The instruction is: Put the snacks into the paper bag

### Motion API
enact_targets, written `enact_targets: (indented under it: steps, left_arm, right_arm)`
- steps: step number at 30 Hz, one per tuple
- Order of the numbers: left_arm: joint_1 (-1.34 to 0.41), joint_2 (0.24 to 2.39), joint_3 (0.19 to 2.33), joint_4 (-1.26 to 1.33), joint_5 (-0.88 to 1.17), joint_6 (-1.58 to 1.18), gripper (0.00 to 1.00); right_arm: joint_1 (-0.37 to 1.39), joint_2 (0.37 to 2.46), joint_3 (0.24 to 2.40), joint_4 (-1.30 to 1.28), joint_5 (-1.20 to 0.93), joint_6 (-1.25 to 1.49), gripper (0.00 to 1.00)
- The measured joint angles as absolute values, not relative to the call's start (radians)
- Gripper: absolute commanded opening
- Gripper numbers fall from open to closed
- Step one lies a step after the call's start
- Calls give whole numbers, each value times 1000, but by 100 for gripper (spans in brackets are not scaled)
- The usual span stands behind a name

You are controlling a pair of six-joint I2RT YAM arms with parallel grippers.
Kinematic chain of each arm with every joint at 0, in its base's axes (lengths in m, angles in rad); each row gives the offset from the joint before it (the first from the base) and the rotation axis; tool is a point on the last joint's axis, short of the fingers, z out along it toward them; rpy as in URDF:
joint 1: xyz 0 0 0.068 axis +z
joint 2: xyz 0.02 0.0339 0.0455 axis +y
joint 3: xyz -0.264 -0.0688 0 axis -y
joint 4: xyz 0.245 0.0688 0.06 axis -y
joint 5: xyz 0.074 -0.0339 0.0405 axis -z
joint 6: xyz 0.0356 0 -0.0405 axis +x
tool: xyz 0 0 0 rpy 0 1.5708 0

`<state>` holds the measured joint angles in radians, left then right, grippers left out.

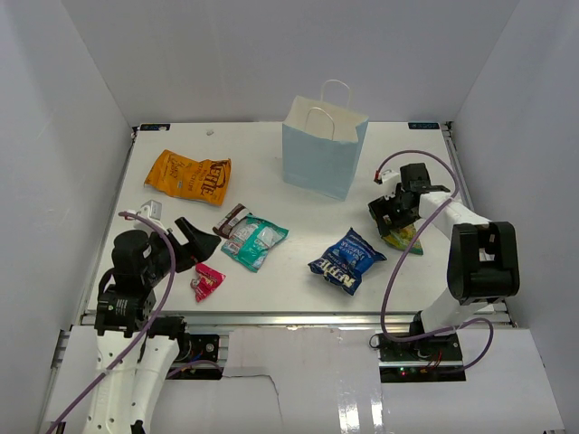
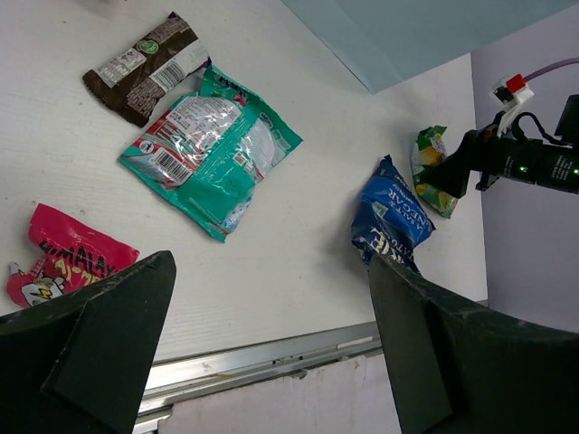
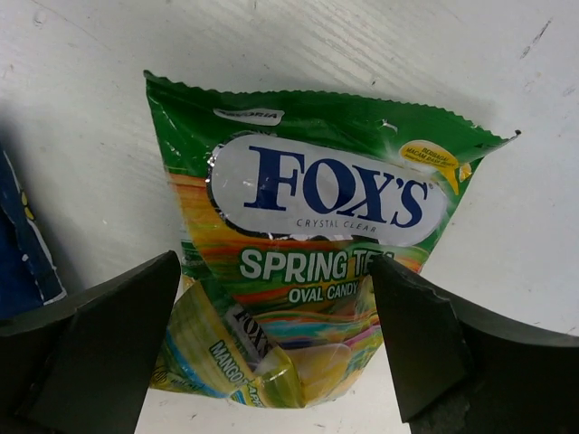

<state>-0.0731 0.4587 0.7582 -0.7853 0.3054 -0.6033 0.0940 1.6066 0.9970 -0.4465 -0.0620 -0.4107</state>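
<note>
Hovering spread above the candy pouch point(image 3: 308, 208), the right tool point(image 3: 273, 262) should drop squarely and pinch its middle. Left tool point(image 2: 271, 262) hangs spread too.

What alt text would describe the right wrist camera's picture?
A green and yellow Fox's candy pouch lies on the white table, seen from above between the black fingers of the open right gripper. The edge of a blue chip bag shows at far left.
</note>
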Motion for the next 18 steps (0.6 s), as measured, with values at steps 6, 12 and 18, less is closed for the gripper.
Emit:
enact_targets:
  steps: [6,12,18]
  left_arm:
    - [-73,448,758,-786,308,-606,98]
    - [-73,432,752,-786,308,-613,98]
    - [-73,428,743,-787,308,-621,98]
  right_arm:
    - [94,1625,981,-404,-54,-433,85]
    - [94,1609,962,-358,-45,-454,25]
    - [88,1517,919,-339,-75,-460,8]
